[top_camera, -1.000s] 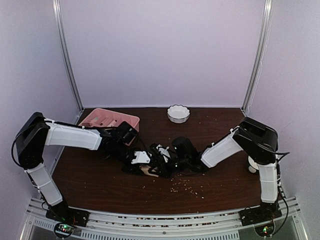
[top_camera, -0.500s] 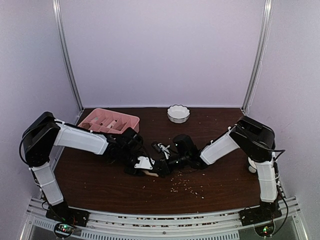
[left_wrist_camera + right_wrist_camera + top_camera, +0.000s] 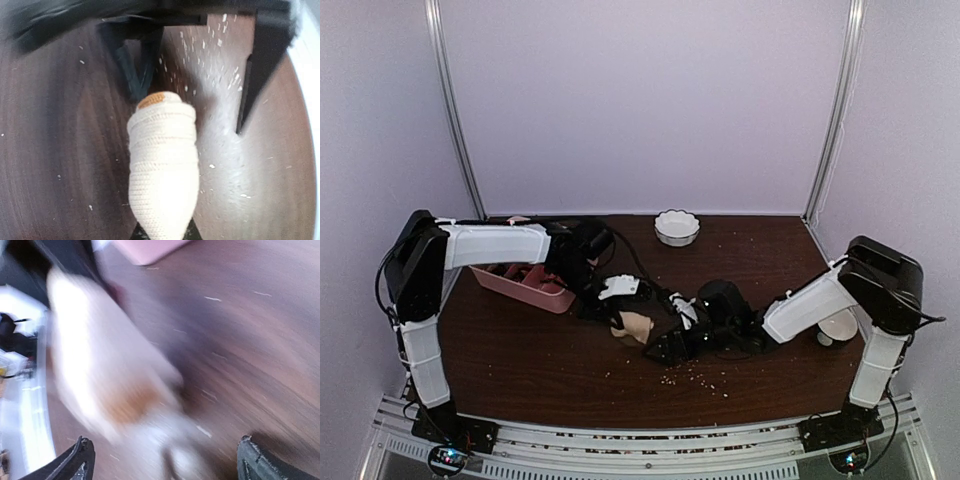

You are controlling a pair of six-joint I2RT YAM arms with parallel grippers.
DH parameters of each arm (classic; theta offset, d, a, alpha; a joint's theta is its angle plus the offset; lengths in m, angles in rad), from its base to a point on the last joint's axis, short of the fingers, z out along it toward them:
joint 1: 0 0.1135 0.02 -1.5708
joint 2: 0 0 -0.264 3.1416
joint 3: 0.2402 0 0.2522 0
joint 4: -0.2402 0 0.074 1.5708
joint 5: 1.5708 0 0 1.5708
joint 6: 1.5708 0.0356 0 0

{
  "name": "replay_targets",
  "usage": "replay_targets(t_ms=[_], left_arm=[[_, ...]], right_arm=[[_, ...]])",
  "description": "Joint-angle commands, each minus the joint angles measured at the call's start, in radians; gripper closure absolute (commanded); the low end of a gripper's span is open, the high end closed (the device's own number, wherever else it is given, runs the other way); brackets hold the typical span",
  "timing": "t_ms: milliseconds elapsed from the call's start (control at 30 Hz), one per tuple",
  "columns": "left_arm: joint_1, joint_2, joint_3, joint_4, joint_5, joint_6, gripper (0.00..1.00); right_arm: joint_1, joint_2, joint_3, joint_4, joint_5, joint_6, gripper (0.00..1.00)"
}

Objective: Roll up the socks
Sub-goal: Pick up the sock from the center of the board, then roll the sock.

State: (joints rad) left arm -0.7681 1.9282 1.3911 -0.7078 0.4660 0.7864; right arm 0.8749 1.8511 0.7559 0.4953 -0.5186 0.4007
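The socks (image 3: 636,325) are wound into one beige roll near the middle of the table. In the left wrist view the socks (image 3: 161,165) show a tan-brown patch at the far end, and the near end narrows into the jaws of my left gripper (image 3: 162,234), which is shut on it. The left gripper (image 3: 622,308) comes at the roll from the back left. My right gripper (image 3: 665,347) stands open just right of the roll, apart from it. Its view is blurred: the socks (image 3: 100,375) lie ahead of the right gripper (image 3: 167,465), whose fingers are spread wide.
A pink compartment tray (image 3: 525,283) sits at the back left, partly under my left arm. A white scalloped bowl (image 3: 677,227) stands at the back centre. Crumbs (image 3: 698,375) are scattered at the front centre. A white round object (image 3: 838,327) lies by the right arm.
My right gripper has opened, let go of the roll and drawn back to the right. My left gripper has closed on the roll while its arm swung toward the back.
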Motion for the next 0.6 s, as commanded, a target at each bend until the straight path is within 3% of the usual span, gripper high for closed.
replay_targets(t_ms=[0,167,267,300,400,567], left_arm=[[0.093,0.029,0.158,-0.305,0.336,-0.077,1.00],[0.122,0.059,0.290,-0.552,0.523,-0.025,1.00],[0.125,0.069,0.335,-0.636,0.582,0.001,1.00],[0.125,0.071,0.347,-0.659,0.591,0.008,1.00],[0.126,0.075,0.374,-0.692,0.593,0.014,1.00],[0.127,0.071,0.395,-0.724,0.597,0.011,1.00]], right_arm=[[0.019,-0.162,-0.101,-0.133,0.383,-0.081,0.00],[0.084,-0.436,-0.148,-0.212,0.763,-0.139,0.00],[0.076,-0.561,-0.162,-0.248,0.907,0.045,0.00],[0.062,-0.599,-0.179,-0.244,0.896,0.103,0.00],[0.037,-0.666,-0.233,-0.087,0.664,0.013,0.01],[0.146,-0.671,-0.102,-0.164,0.538,-0.185,0.00]])
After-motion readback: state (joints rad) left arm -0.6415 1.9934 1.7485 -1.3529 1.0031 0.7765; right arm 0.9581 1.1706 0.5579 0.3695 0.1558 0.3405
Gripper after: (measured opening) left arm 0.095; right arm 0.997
